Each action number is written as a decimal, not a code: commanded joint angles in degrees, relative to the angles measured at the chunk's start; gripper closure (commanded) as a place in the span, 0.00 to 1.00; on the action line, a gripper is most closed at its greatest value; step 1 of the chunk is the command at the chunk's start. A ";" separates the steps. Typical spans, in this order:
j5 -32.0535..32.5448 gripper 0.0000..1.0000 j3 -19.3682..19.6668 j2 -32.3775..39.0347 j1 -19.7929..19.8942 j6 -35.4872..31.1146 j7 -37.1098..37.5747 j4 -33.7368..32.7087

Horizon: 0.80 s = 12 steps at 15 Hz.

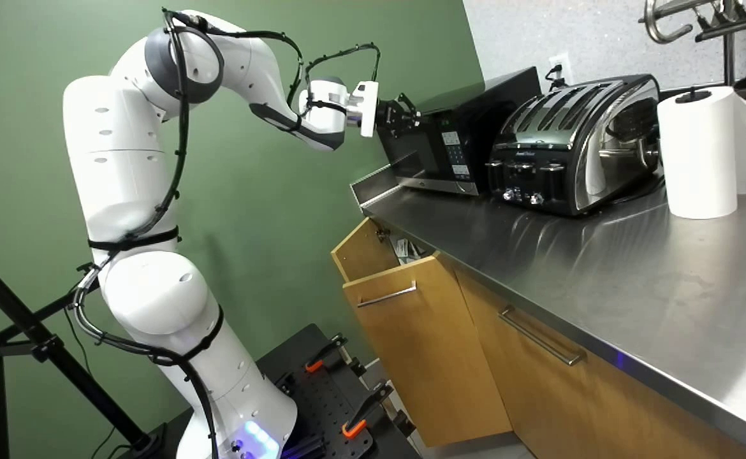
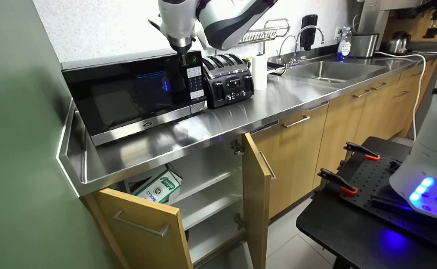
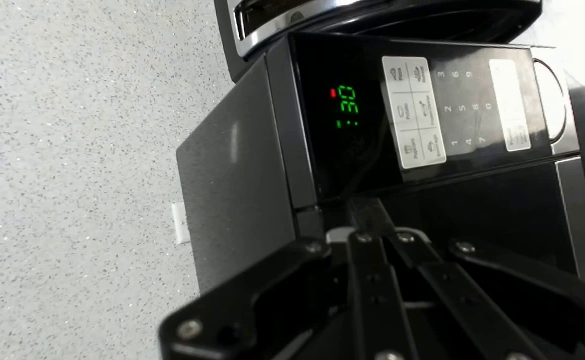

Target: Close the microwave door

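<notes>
The microwave (image 2: 195,84) is a black box with a lit green display and keypad, standing on the counter. It also shows in the other views (image 1: 507,95) (image 3: 237,185). Its microwave door (image 2: 129,91) looks shut, about flush with the keypad panel; it also shows in the wrist view (image 3: 502,215) and in an exterior view (image 1: 411,153). My gripper (image 3: 372,217) has its fingers together with nothing seen between them. In both exterior views my gripper (image 1: 411,119) (image 2: 183,61) is at the door's upper keypad-side corner. I cannot tell whether the fingertips touch the door.
A chrome toaster (image 1: 570,140) stands close beside the microwave, with a paper towel roll (image 1: 698,153) past it. Two wooden cabinet doors (image 2: 143,224) (image 2: 256,201) stand open below the steel counter (image 2: 158,138). A green wall (image 2: 13,149) is at the microwave's far side.
</notes>
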State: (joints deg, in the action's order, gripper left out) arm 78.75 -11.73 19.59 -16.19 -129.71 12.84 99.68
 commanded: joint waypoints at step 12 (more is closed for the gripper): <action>-41.66 1.00 -4.67 -37.37 -0.50 6.17 -6.88 26.67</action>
